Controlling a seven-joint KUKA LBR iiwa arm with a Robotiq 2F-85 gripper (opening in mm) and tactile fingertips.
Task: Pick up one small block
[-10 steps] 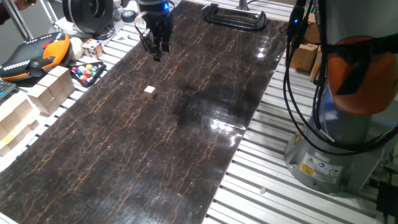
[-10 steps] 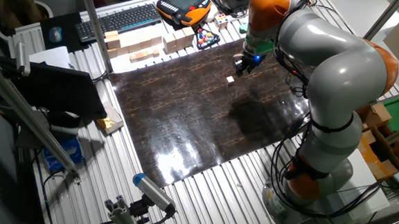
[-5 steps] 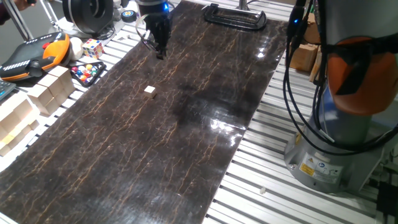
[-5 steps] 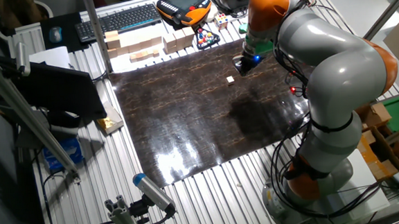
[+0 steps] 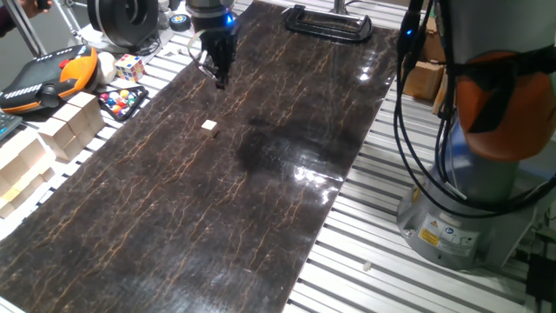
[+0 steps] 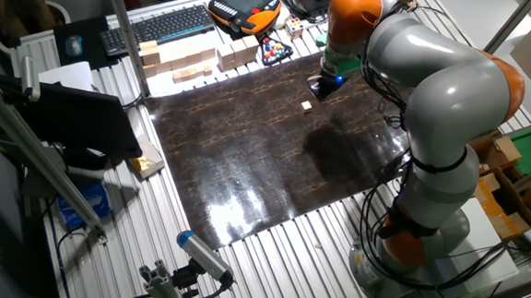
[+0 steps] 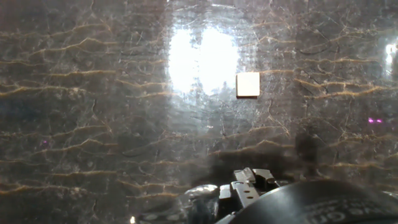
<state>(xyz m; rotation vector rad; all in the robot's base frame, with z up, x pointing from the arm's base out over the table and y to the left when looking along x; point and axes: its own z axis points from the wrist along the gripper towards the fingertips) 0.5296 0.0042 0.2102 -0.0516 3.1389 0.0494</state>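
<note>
The end effector (image 5: 217, 76), grip state unclear, hangs above the small block (image 5: 209, 127) at upper left; centre over it before descending.

Place: robot lab or workshop
Table: slatted aluminium bench (image 5: 382, 235) under a dark marbled mat (image 5: 217, 200)
Gear: teach pendant (image 6: 243, 7), keyboard (image 6: 156, 26), cables (image 5: 413, 130), clamp (image 5: 328, 21)
</note>
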